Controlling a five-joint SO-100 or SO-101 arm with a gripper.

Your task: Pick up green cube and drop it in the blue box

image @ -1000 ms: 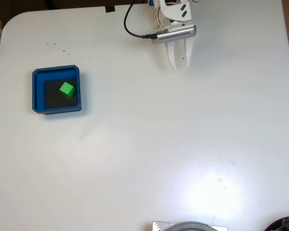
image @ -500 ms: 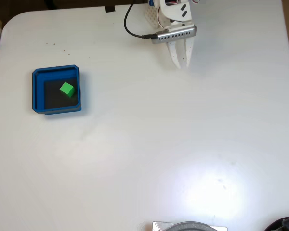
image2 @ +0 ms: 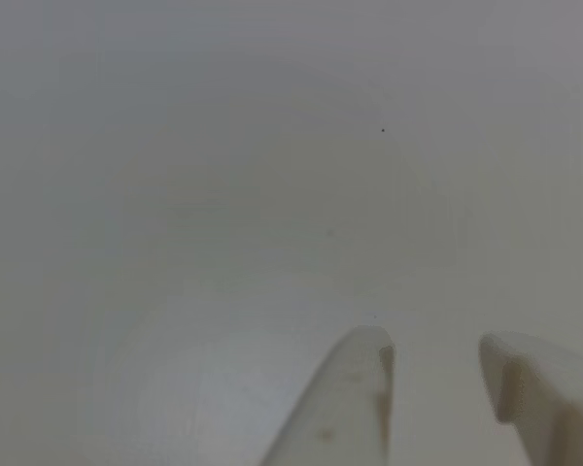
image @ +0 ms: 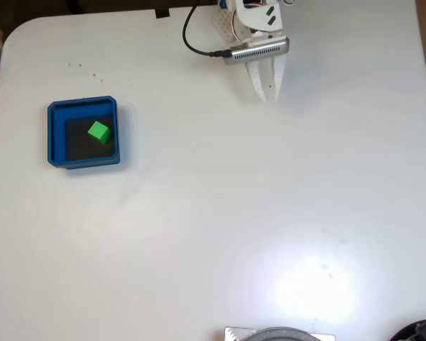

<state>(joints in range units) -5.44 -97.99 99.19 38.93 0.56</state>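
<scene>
One white table (image: pixel 220 213), glare patch nr bottom.

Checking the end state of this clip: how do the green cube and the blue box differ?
The cube is bright green and solid; the box is blue-walled with a dark floor, an open tray. The cube is far smaller, the box several cubes across. The cube sits turned at an angle inside the box, towards the upper right of its floor, while the box rests on the white table. Both are squarish and lie far from the gripper.

Hobby bench — bare white table (image: pixel 213 213)
</scene>
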